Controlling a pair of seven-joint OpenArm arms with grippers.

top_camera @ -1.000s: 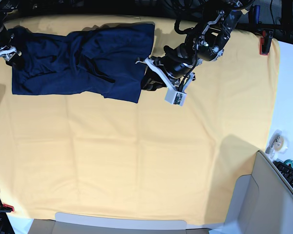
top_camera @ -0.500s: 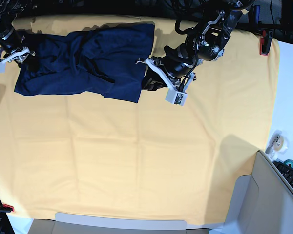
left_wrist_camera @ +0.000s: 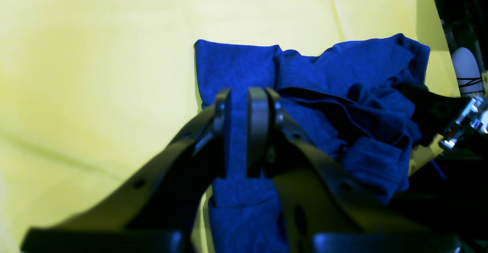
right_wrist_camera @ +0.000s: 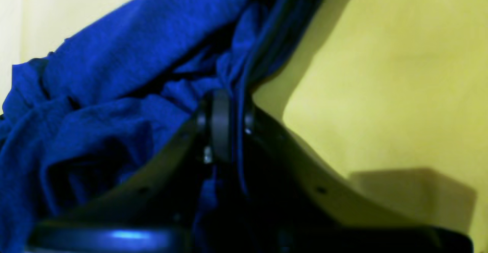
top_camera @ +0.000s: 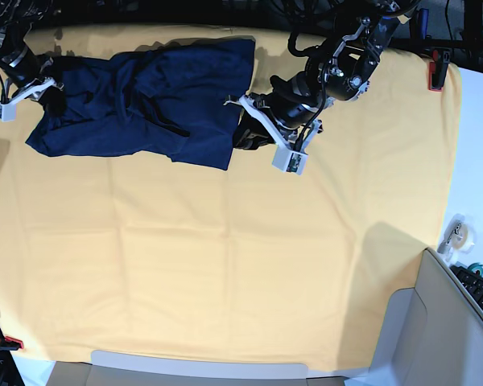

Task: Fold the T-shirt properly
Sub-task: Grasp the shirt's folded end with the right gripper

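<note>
The T-shirt (top_camera: 145, 100) was spread, rumpled, across the upper left of the yellow cloth (top_camera: 241, 265) in the base view. Its right edge lay under the hovering left gripper (left_wrist_camera: 244, 138), fabric seen beyond the narrowed jaws. Its left end was clamped by the right gripper (right_wrist_camera: 225, 125), closed on bunched folds.
</note>
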